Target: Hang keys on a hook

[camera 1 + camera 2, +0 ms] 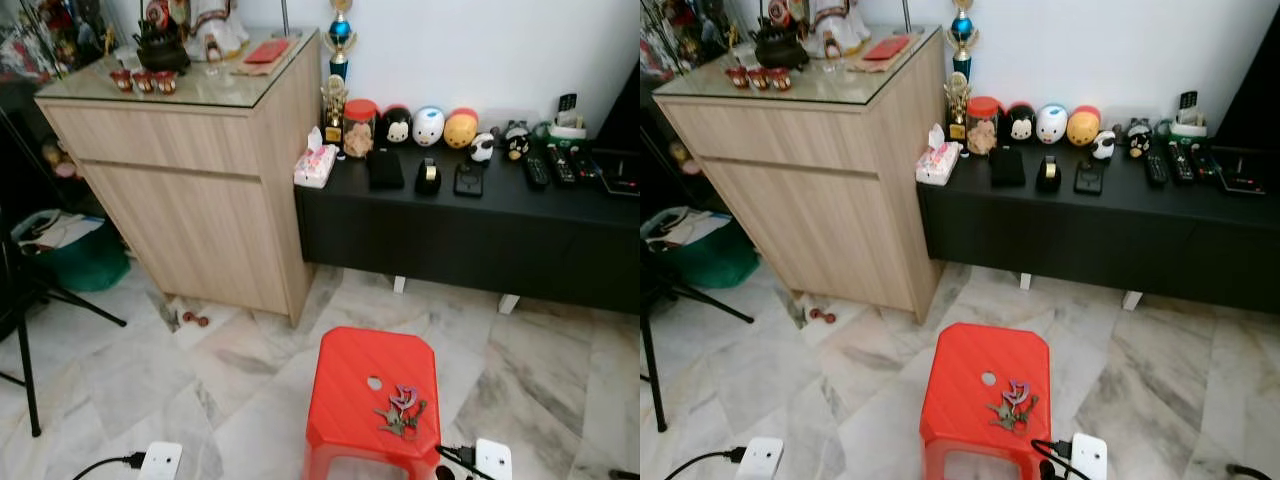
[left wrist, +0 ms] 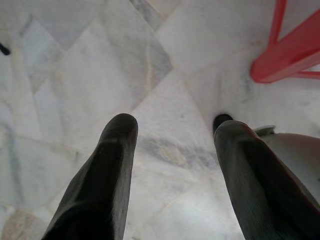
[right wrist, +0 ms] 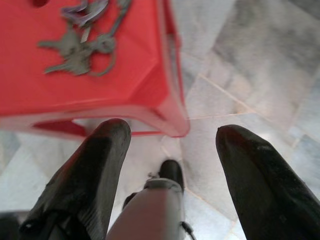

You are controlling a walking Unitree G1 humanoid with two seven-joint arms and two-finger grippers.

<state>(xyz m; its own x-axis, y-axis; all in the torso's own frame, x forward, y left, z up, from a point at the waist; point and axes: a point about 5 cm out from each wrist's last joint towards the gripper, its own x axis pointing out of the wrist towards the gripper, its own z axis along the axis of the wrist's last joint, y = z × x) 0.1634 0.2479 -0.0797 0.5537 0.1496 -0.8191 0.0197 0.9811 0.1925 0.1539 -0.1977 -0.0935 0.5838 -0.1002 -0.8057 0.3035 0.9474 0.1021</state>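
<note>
Keys [image 1: 401, 410] lie on red stool [image 1: 350, 385]; right gripper [image 3: 172, 145] wide apart, empty, near stool edge; left gripper [image 2: 172, 150] spread, empty, over floor.

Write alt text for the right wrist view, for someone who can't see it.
A bunch of keys lies on a red plastic stool, seen from just above its edge. The right claw hangs open over the marble floor beside the stool, its two black fingers spread wide and holding nothing.
</note>
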